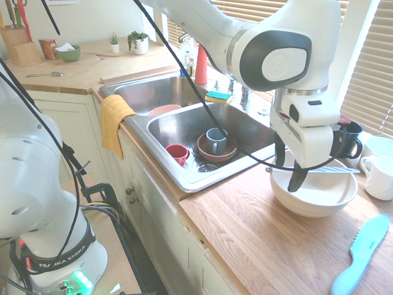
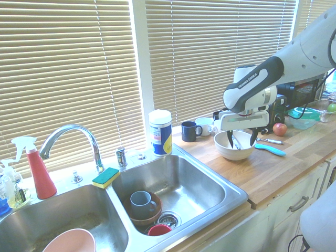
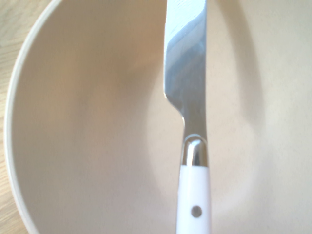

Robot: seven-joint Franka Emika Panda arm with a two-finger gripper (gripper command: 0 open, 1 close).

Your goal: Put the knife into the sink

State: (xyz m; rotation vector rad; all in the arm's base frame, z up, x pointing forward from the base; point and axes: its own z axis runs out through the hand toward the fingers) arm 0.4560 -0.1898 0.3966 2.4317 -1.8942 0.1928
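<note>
The knife, slim and silvery with a white handle, lies across the rim of a white bowl on the wooden counter, right of the sink. My gripper is open and lowered into the bowl, one dark finger on each side of the knife near its handle end. From the other side, the gripper dips into the bowl, to the right of the steel sink. Close up, the wrist view shows the knife over the bowl's inside.
A broad light-blue plastic knife lies on the counter near the bowl. A dark mug and a white cup stand behind it. The near basin holds a grey mug on a brown plate and a red cup. A curved tap rises behind the basins.
</note>
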